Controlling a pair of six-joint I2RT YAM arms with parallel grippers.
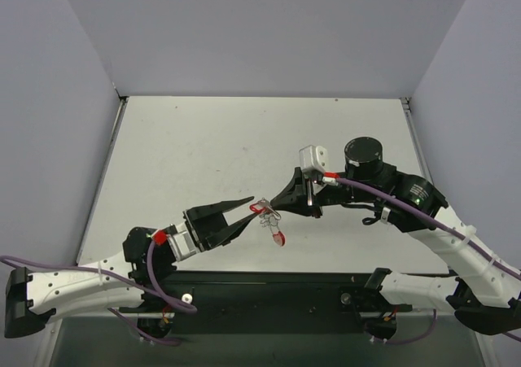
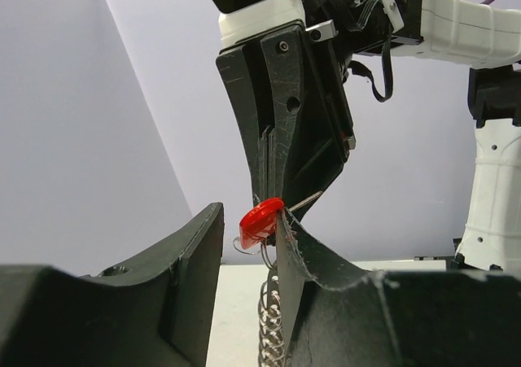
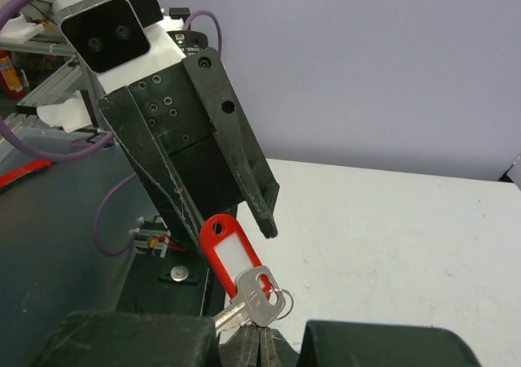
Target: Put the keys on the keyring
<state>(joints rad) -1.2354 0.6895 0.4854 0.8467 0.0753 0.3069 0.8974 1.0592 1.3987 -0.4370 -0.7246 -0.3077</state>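
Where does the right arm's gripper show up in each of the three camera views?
Top external: right gripper just right of centre, tips pointing left.
Left wrist: right gripper upper centre, tips pointing down.
Right wrist: right gripper at bottom edge, fingertips only, shut on the keys.
Shared landmark: the open left gripper, facing it in every view.

White arm links (image 1: 65,286), black joints (image 1: 362,154) and purple cables (image 1: 383,197) meet the black, screw-dotted left gripper (image 1: 249,210) and right gripper (image 1: 275,202).
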